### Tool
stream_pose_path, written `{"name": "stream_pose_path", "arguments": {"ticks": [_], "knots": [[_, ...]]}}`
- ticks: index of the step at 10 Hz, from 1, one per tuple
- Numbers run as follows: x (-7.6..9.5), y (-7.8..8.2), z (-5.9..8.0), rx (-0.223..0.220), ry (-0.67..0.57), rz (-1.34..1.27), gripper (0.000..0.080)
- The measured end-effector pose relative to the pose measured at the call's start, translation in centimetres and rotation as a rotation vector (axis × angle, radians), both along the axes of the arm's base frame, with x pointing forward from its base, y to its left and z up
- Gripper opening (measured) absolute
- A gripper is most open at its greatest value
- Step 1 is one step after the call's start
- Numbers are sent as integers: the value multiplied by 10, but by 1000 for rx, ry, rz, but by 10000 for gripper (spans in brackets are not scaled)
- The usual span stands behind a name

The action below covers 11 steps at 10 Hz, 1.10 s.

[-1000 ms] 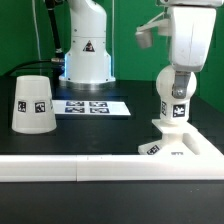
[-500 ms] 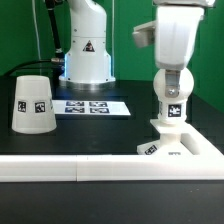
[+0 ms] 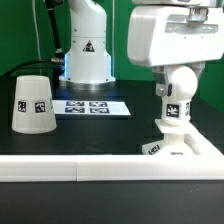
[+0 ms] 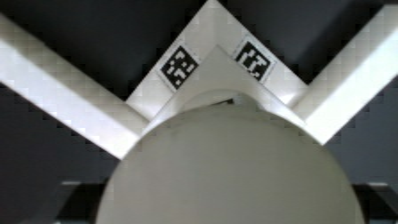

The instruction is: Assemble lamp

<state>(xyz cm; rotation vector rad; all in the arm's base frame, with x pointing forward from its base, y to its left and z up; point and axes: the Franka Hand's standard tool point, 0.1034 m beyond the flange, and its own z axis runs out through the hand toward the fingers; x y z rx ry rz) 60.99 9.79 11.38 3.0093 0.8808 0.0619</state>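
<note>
The ball-shaped bulb (image 3: 178, 88) stands upright by its tagged neck in the stepped square base (image 3: 184, 147) at the exterior view's right. My gripper (image 3: 176, 80) reaches down from above and is shut on the bulb's ball. In the wrist view the bulb (image 4: 217, 165) fills the middle, and a corner of the base (image 4: 214, 60) with two tags shows beyond it. The gripper (image 4: 217, 196) straddles the bulb; only dark slivers of its fingers show at the sides. The tapered shade (image 3: 33, 103) stands mouth down at the exterior view's left, far from the gripper.
The marker board (image 3: 90, 106) lies flat between the shade and the base. The white robot's pedestal (image 3: 86, 52) with a triangle sticker stands behind it. A low white wall (image 3: 70, 170) runs along the near edge, joining the base's corner.
The hand has turned about its upright axis above the bulb, showing a broader face now. The bulb stays on the base. The shade has not moved.
</note>
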Motion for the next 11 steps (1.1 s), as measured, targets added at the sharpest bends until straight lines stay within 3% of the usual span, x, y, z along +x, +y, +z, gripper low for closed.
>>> {"name": "stream_pose_path", "arguments": {"ticks": [4, 8, 11], "knots": [[0, 0, 0, 10, 2, -263, 577], [-4, 3, -1, 21, 26, -789, 578], [-3, 4, -1, 28, 25, -987, 578]]}}
